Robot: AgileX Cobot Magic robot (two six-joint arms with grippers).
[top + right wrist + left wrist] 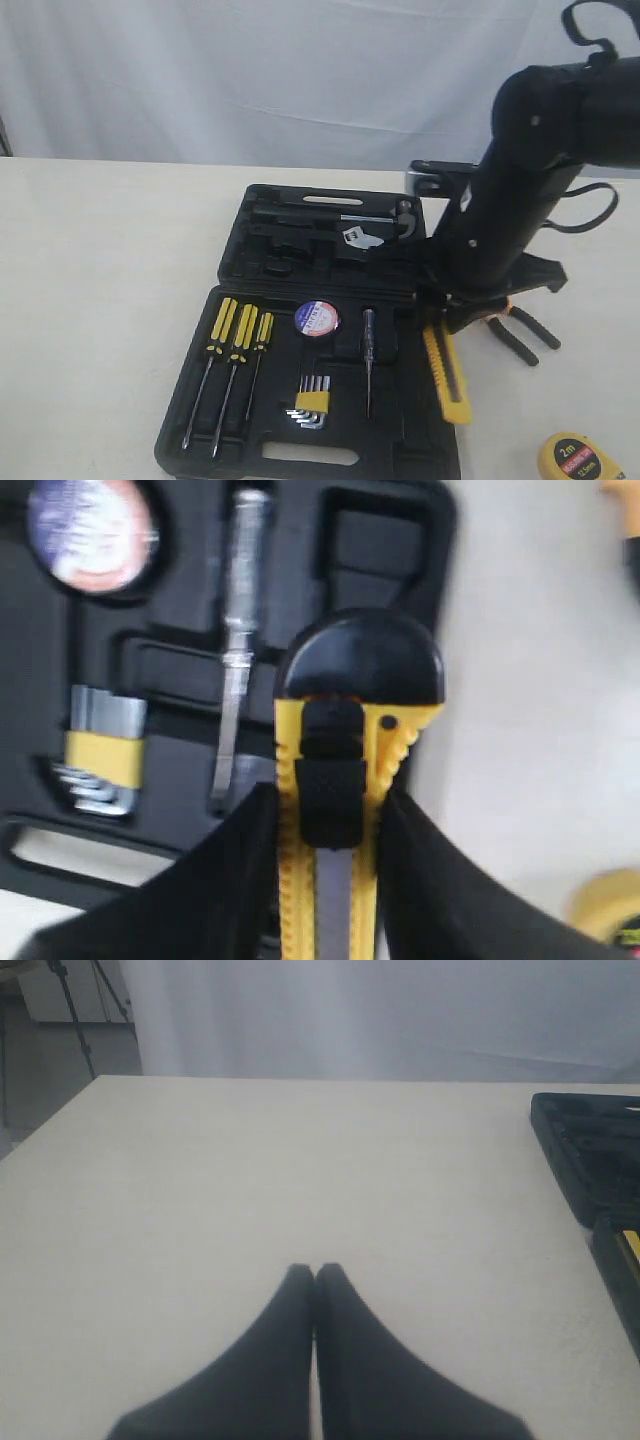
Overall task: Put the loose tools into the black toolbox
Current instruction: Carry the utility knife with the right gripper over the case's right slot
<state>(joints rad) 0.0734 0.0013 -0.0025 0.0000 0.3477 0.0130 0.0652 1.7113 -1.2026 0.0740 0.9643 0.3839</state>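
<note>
Black toolbox, three screwdrivers, one knife

The right arm slants down at the black toolbox's right edge, right gripper clamping the utility knife. The left gripper is pressed closed, empty.

Bare table left of toolbox (utility knife, pliers crowd its right edge).

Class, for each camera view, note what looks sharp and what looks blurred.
Exterior view: evenly lit, toolbox and tape measure both sharp. Left wrist view: the shut left gripper is soft-edged, too near for focus. Right wrist view: the utility knife is fairly crisp, while the tape roll is smeared.
</note>
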